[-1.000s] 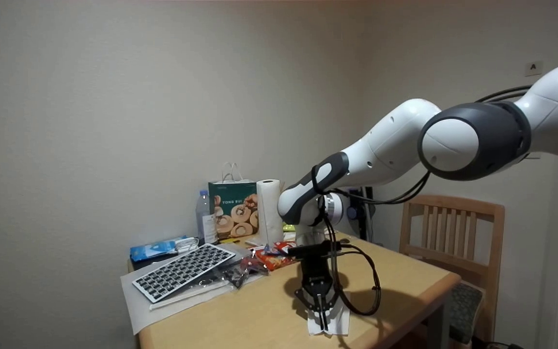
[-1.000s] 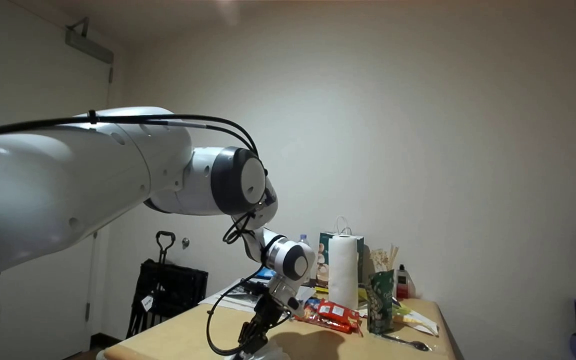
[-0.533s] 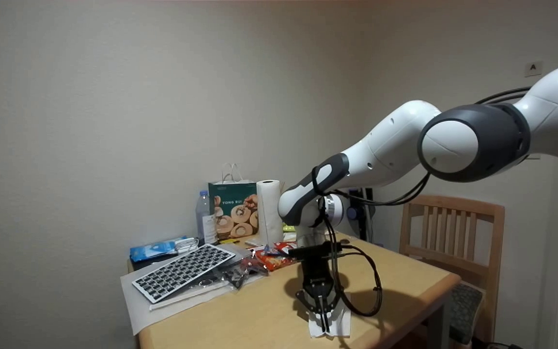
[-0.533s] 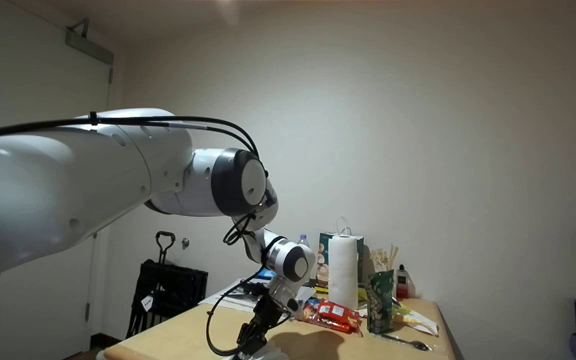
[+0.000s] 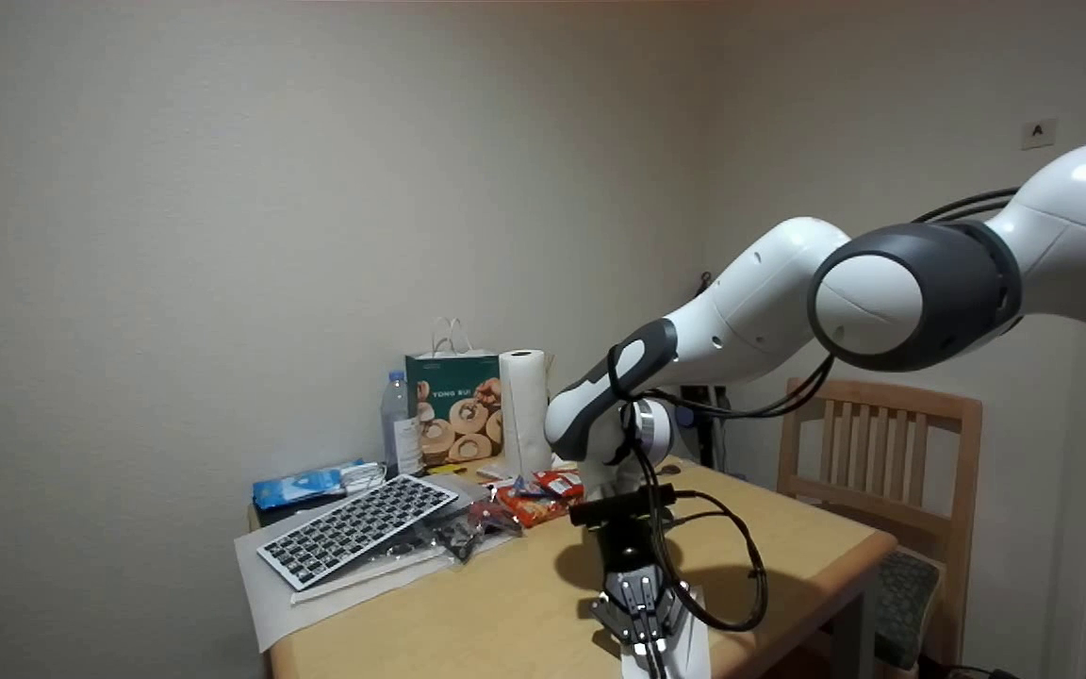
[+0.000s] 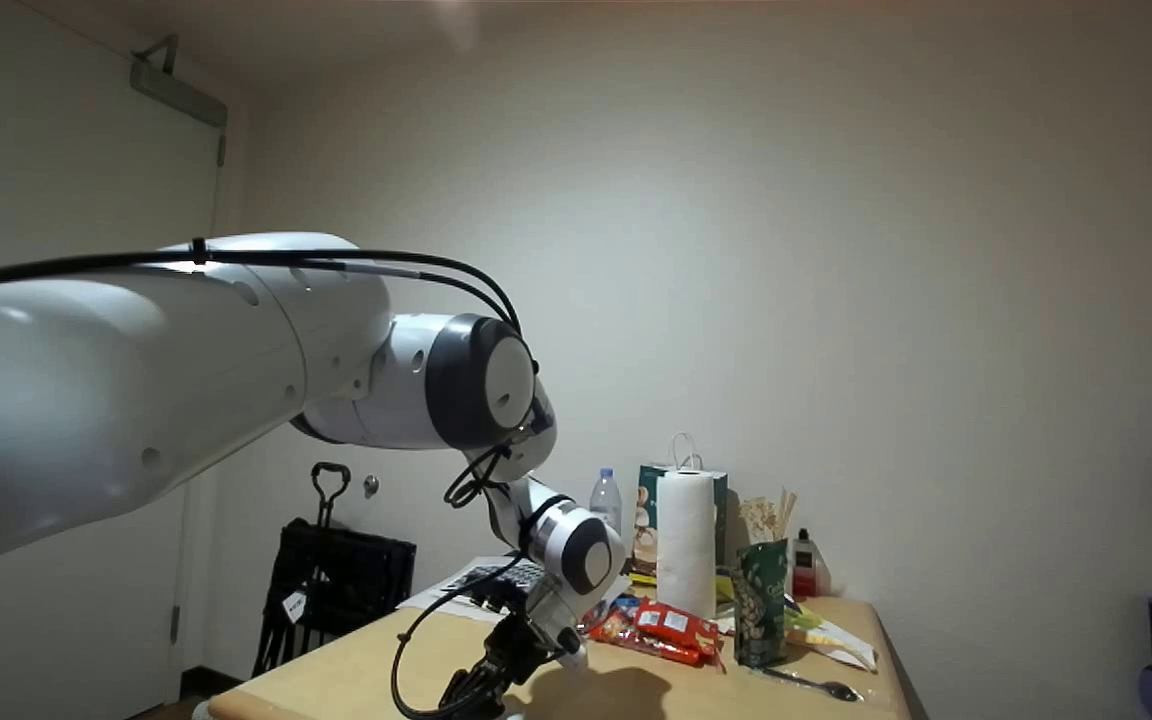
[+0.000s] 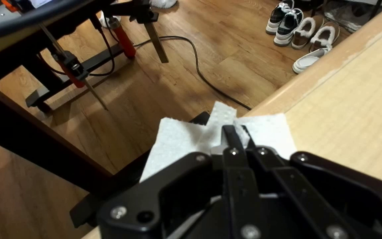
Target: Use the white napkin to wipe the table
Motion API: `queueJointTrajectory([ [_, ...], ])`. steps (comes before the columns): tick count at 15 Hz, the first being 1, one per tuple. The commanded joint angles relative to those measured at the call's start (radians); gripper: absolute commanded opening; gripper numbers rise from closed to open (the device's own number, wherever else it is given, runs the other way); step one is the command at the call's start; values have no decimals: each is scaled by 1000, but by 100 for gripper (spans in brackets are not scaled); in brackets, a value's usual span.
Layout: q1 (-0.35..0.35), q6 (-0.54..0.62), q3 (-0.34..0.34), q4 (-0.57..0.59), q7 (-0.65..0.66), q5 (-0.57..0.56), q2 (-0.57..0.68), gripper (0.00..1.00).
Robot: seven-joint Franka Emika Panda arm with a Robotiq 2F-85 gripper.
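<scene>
The white napkin [image 7: 177, 139] is a creased sheet pinched between the fingertips of my gripper [image 7: 238, 132] in the wrist view. It spreads out on both sides of the fingers. Its right part lies over the edge of the table [image 7: 353, 122], and its left part shows against the floor beyond. In an exterior view the gripper [image 5: 653, 651] points down at the near end of the light tan table [image 5: 468, 613], with the napkin [image 5: 691, 651] around its fingertips, cut by the frame's bottom. In an exterior view the fingertips of the gripper [image 6: 471, 700] run out of frame.
A keyboard [image 5: 359, 528] lies on papers at the table's far left. Red snack packs [image 6: 676, 625], a paper towel roll [image 6: 686, 545], a green pouch [image 6: 762, 605] and a spoon [image 6: 821, 686] stand or lie farther back. A wooden chair [image 5: 882, 453] stands beside the table.
My gripper has moved with the napkin toward the table's near edge, down and slightly right in an exterior view, and it has tilted. The arm has lowered. The other objects have not moved.
</scene>
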Motion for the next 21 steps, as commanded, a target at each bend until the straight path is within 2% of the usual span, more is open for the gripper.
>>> queueJointTrajectory([
  [1,3,-4,-7,5,-2,6,3,0],
  [7,-37,124,-76,-151,128,77,-91,0],
  [10,-86,172,-99,-252,150,134,-141,0],
  [11,-68,100,-81,-125,132,86,-78,2],
  [14,-103,122,-90,-182,131,111,-104,2],
  [17,-100,125,-90,-186,136,112,-106,0],
  [19,-89,201,-112,-202,185,123,-118,0],
  [21,-114,247,-137,-226,222,132,-139,0],
])
